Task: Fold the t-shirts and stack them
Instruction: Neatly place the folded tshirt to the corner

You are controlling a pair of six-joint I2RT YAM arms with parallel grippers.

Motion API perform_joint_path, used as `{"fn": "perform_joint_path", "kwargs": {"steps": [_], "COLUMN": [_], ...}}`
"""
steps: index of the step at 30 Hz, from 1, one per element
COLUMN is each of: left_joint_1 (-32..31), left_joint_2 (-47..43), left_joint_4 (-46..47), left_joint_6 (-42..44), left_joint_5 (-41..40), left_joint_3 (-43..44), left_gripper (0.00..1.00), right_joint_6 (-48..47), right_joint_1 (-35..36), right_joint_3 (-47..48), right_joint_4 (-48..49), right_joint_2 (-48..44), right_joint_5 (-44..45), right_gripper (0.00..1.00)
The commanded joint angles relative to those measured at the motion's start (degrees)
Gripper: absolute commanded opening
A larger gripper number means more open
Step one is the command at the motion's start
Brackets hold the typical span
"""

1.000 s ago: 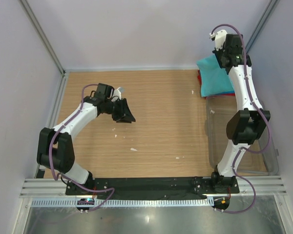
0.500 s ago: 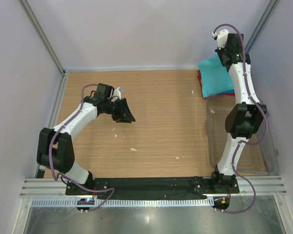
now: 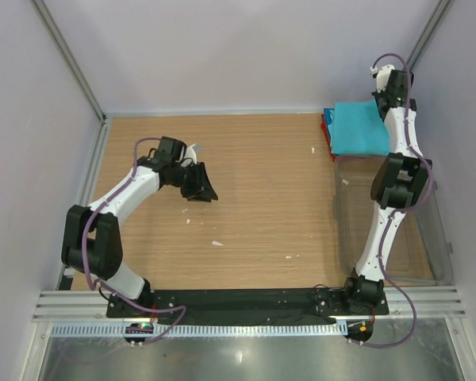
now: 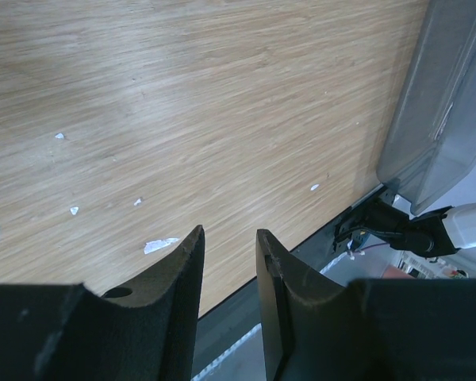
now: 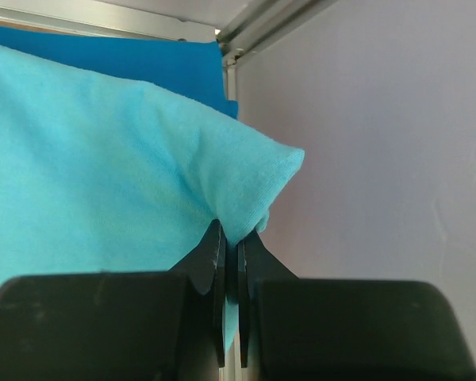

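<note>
The left arm bends over the left half of the table. The left jaws are slightly apart above bare wood, holding nothing, well apart from the shirts. The right arm stretches to the far right corner, with the right jaws pinched on the edge of the turquoise t-shirt. That shirt tops the blue t-shirt and the red t-shirt, close to the back rail and side wall and just beyond the clear tub.

My right hand has swung down and to the right, into the far corner beside the wall, and my arm has stretched out straighter. The soft turquoise cloth t-shirt it pinches by a corner was bunched and lifted a second ago. It now lies drawn out flat and square over the brighter blue folded cloth t-shirt.
</note>
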Motion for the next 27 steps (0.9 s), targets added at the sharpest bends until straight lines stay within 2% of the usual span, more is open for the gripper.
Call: {"fn": "perform_joint_path", "kwargs": {"steps": [1,11,27], "left_joint_1": [-0.06,-0.06,-0.06], "left_joint_2": [1.14,1.76,1.94], "left_joint_4": [-0.52,-0.79,-0.88], "left_joint_6": [1.28,1.45,1.28], "left_joint_5": [-0.28,-0.63,-0.45], "left_joint_3": [1.81,1.63,1.98], "left_gripper": [0.34,0.34,0.33], "right_joint_6": [1.60,3.44,0.90], "right_joint_1": [-0.21,-0.91,-0.39], "right_joint_3": [3.37,7.60,6.28], "right_joint_4": [6.87,8.18,9.85], "right_joint_2": [0.07,3.51,1.57], "right_joint_5": [-0.60,-6.39,-3.41], "right_gripper": [0.01,0.01,0.01]}}
